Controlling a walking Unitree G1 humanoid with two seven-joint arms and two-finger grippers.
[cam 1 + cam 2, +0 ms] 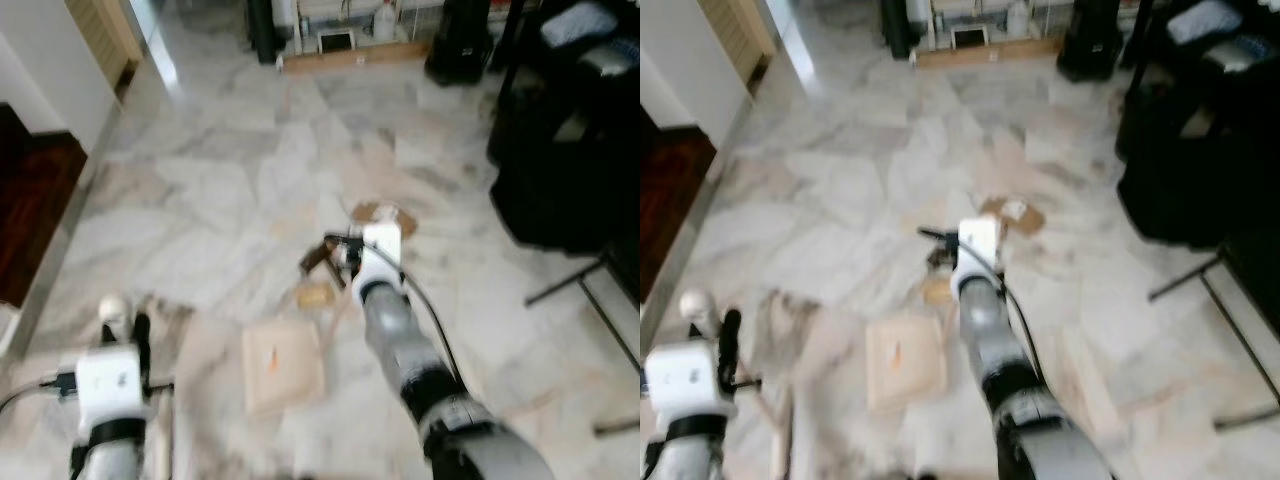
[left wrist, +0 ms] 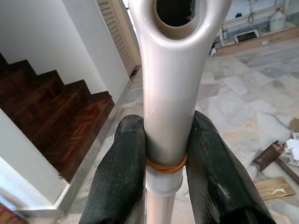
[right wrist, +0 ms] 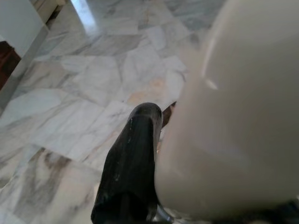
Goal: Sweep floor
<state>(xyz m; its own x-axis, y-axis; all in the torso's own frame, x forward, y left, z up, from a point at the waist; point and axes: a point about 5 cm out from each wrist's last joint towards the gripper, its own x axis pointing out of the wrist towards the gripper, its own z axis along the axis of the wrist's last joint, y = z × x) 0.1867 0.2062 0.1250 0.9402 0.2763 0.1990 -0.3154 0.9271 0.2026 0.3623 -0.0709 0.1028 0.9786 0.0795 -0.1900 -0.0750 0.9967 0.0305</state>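
Left pincer (image 2: pixel 166 161): closed around a pale broom handle (image 2: pixel 170 93), both black fingers (image 2: pixel 122 172) pressed to its sides just above an orange band; the handle's end has a hanging hole. Dark wooden stairs (image 2: pixel 60 121) lie to the left. Marble floor (image 1: pixel 220 170): a flat beige square piece (image 1: pixel 285 365) and small brown scraps (image 1: pixel 318 260) lie centrally. Right pincer (image 1: pixel 335 255): held over those scraps; one black finger (image 3: pixel 133 154) lies against a large cream object (image 3: pixel 233 116), grip state cannot be determined.
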